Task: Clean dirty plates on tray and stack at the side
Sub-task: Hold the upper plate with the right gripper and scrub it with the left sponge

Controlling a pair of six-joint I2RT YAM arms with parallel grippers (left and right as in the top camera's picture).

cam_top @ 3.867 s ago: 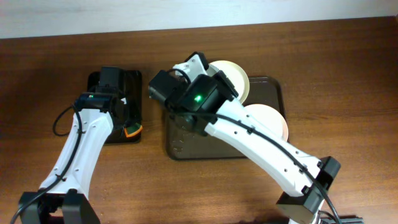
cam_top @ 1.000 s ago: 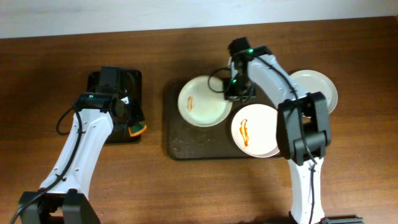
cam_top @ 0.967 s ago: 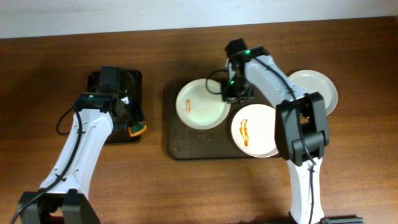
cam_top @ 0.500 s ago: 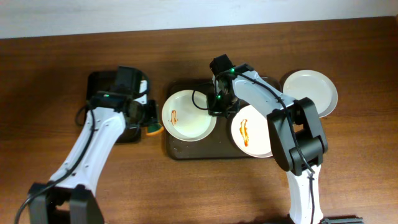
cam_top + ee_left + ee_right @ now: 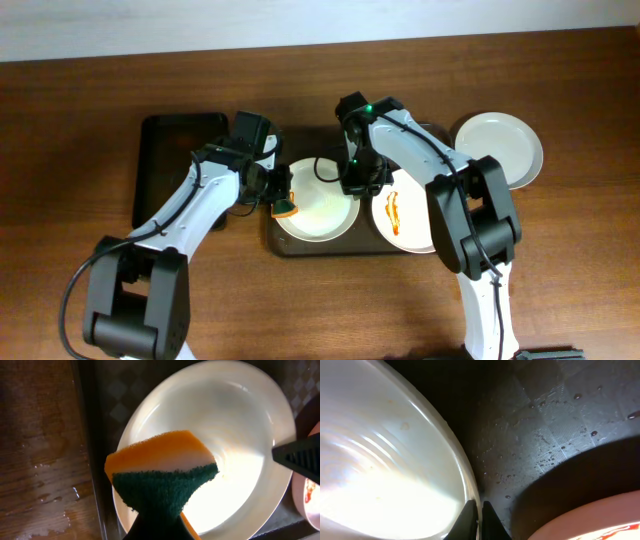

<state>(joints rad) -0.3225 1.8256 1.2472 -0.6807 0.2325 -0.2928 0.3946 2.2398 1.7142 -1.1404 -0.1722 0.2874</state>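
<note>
1. Step in hand, imo, is scrubbing. Left gripper [image 5: 277, 196] is pinching the sponge [image 5: 159, 472] (orange w/ green scour layer) by its upper end. It hangs over the left part of the plate [image 5: 235, 425], which sits on the tray [image 5: 330, 243].
2. Right gripper [image 5: 477, 521] has its jaws nipped on that plate's right rim. Hold firm there so the plate can't skate around.
3. Lay the sponge flat and wipe toward the pinned rim w/ light pressure. Too hard near the free edge and the plate prob tips.
4. Second plate [image 5: 408, 210] w/ an orange streak is also on the tray. Clean plate [image 5: 500, 148] sits off-tray at the right, so that's the stack spot.
5. Hard to make out:
   - Can't tell if the sponge is actually touching the plate.
   - Glare washes out the plate in both wrist cams, so no stain is visible.
   - Left fingers are mostly cut off at the frame bottom.
</note>
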